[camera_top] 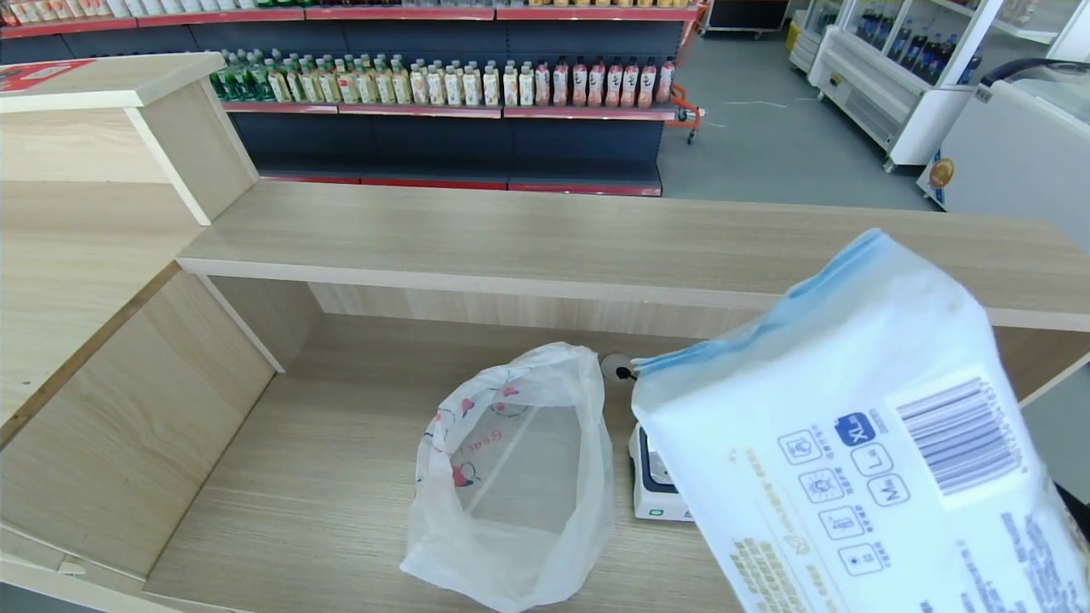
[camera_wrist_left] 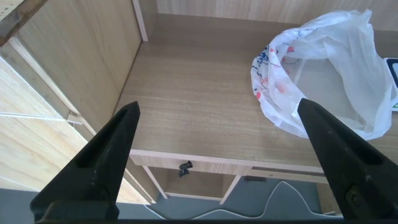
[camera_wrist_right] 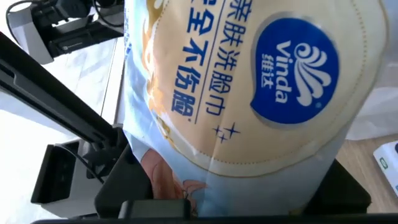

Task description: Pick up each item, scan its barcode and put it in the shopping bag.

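Right gripper [camera_wrist_right: 233, 199] clamps the pack [camera_top: 860, 426], raised just right of the bag [camera_top: 511, 477]; left gripper [camera_wrist_left: 217, 162] stands with fingers apart

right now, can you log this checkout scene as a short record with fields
held item: white pack, clamped in the right jaws, raised above the counter
barcode: barcode label on the pack's side facing the head camera
bag: plastic bag, standing open on the counter, nothing seen inside
scanner: white scanner, beside the bag on the robot's right, partly hidden by the pack
left jaws: open, empty
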`<state>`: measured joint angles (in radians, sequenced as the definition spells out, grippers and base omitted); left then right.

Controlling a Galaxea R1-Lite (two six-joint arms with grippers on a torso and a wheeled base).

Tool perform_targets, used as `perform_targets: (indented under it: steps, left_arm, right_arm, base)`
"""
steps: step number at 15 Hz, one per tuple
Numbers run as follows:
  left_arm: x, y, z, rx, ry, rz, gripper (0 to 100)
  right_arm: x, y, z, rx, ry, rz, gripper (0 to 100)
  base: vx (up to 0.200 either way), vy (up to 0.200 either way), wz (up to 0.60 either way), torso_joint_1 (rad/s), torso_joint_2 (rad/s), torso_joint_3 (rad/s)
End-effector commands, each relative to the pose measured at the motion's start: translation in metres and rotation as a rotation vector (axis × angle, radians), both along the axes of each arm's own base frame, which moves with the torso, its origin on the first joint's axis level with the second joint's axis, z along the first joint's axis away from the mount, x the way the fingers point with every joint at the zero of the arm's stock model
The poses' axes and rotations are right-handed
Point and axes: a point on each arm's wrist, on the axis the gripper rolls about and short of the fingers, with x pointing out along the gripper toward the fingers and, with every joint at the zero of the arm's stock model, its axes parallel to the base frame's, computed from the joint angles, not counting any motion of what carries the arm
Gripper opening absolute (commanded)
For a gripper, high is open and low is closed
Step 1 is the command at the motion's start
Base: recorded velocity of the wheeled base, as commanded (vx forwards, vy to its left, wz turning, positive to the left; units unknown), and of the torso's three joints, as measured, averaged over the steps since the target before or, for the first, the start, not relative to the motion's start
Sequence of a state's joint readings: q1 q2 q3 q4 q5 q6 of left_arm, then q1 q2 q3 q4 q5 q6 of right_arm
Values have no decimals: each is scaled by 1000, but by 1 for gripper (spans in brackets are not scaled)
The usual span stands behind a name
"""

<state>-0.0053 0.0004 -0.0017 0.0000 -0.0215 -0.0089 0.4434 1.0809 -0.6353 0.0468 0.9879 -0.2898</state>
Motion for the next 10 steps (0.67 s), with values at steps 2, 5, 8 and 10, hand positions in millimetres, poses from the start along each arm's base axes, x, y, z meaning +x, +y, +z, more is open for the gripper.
perform_targets:
  steps: [2,5,8,10]
  left_arm:
    - [0,0,0,0,0,1,100]
    - [0,0,0,0,0,1,100]
    - [0,0,0,0,0,1,100]
    - [0,0,0,0,0,1,100]
  right_arm:
    - [-1,10,-1,-10,19,69,0]
    - [1,13,0,-13,22,77,0]
    - [12,18,11,-3,3,71,0]
    - [16,24,20,7,-14,90,0]
  base:
    - [0,0,0,0,0,0]
    - [0,0,0,0,0,0]
    - [0,0,0,0,0,0]
    - [0,0,0,0,0,0]
